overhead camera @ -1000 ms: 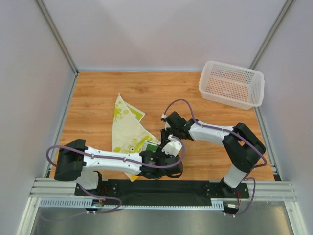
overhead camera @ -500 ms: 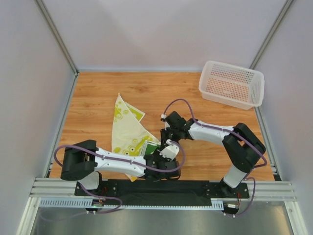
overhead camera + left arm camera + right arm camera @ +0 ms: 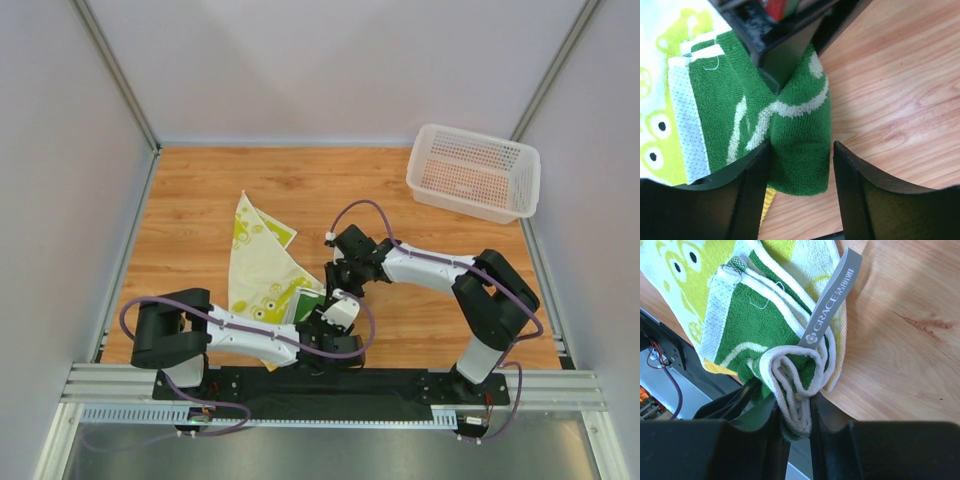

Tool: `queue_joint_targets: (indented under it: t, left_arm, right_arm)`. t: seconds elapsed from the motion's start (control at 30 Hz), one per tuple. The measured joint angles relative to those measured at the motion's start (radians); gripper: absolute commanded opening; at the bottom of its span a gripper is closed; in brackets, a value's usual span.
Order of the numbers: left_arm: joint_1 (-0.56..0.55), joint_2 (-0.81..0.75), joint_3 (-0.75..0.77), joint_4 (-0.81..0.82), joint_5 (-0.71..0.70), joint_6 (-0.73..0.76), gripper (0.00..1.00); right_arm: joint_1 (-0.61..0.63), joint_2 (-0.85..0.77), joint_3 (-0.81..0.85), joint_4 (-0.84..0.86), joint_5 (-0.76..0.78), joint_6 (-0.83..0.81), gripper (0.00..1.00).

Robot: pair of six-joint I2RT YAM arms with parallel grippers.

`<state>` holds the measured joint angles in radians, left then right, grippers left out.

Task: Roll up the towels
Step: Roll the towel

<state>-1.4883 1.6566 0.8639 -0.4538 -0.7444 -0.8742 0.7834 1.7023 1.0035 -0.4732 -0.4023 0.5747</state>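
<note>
Spreading across the overhead view, the wooden table (image 3: 300, 190) carries a white perforated basket (image 3: 473, 172) at its far right corner, well apart from both arms. The cream-yellow towel (image 3: 255, 265) lies flat left of centre, folded to a rough triangle. The dark green towel (image 3: 311, 302) sits bunched on that cloth's near right corner, by the table's front edge.

The right gripper (image 3: 794, 407) is clamped on a looped, white-bordered fold of the green towel. The left gripper (image 3: 800, 150) straddles another fold with its jaws parted: one finger touches the cloth, the other stands just beside it, so nothing is squeezed. A grey woven label (image 3: 832, 295) juts from the hem.
</note>
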Motion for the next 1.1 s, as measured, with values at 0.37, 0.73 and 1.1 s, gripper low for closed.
queue_joint_targets:
  t: [0.37,0.73,1.1]
  left_arm:
    - [0.0,-0.067,-0.068,0.03,-0.024,-0.064,0.0]
    - [0.004,-0.299,-0.153,-0.038,0.138,-0.087,0.0]
    - [0.1,-0.602,-0.334,-0.034,0.309,-0.233,0.0]
  right_arm:
    - [-0.019,0.039,0.011,-0.004,-0.032,-0.013,0.25]
    - [-0.128,0.074,0.038,-0.045,-0.039,-0.039,0.59]
    - [-0.211,0.055,0.048,-0.072,0.006,-0.057,0.6]
